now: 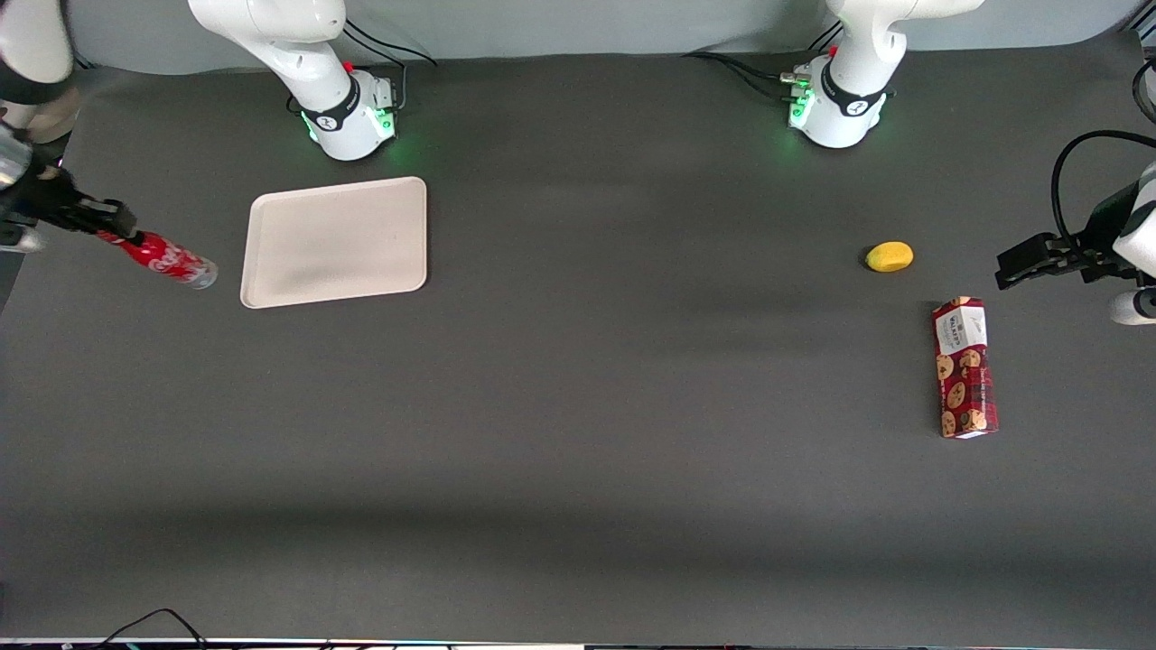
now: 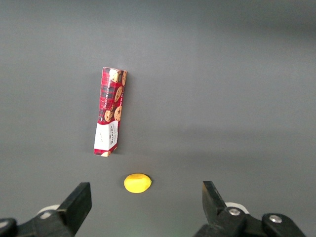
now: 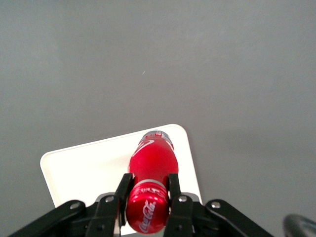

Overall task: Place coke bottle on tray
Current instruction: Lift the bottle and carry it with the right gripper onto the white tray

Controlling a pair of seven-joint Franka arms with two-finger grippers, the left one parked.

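The coke bottle (image 1: 167, 260), a slim red bottle with white script and a silvery base, hangs upright in the air at the working arm's end of the table, cap end in my gripper (image 1: 122, 232). The gripper is shut on the bottle's neck, one black finger on each side just below the red cap (image 3: 146, 212). The bottle (image 3: 152, 160) points down toward the tray (image 3: 94, 168). In the front view the pale beige tray (image 1: 336, 240) lies flat on the dark table, beside the bottle and apart from it, in front of the working arm's base.
A yellow lemon-like object (image 1: 890, 256) and a red cookie box (image 1: 964, 367) lie toward the parked arm's end of the table, also seen as the lemon-like object (image 2: 137, 182) and box (image 2: 110, 111) in the left wrist view. Dark grey table surface (image 1: 578, 406) spreads between.
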